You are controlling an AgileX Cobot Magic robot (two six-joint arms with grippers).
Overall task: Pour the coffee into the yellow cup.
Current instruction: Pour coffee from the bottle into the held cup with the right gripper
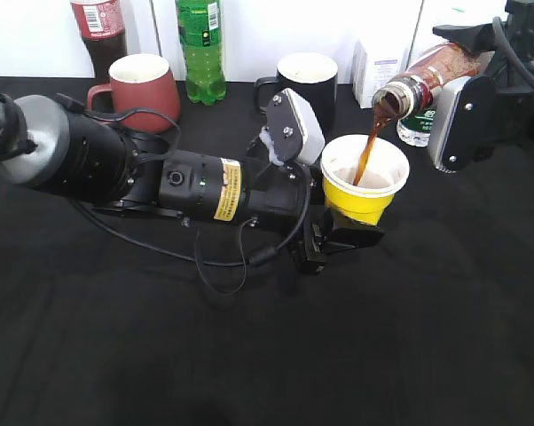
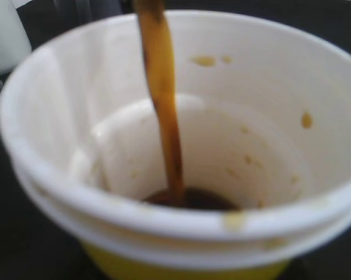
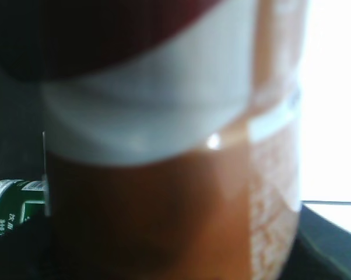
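1. We see a table covered with black cloth, and a white wall behind it.
2. Along the back edge stand a cola bottle, a dark-red mug, a green bottle, a black mug and a white carton.
3. The left gripper is clamped around the yellow cup, one finger rising beside its rim.
4. The right gripper grips the coffee bottle, tipped mouth-down above the cup.
5. The coffee falls in a thin brown stream into the cup; in the left wrist view it pools at the white bottom, with splashes on the inner wall.
6. A water bottle shows behind the tilted coffee bottle.
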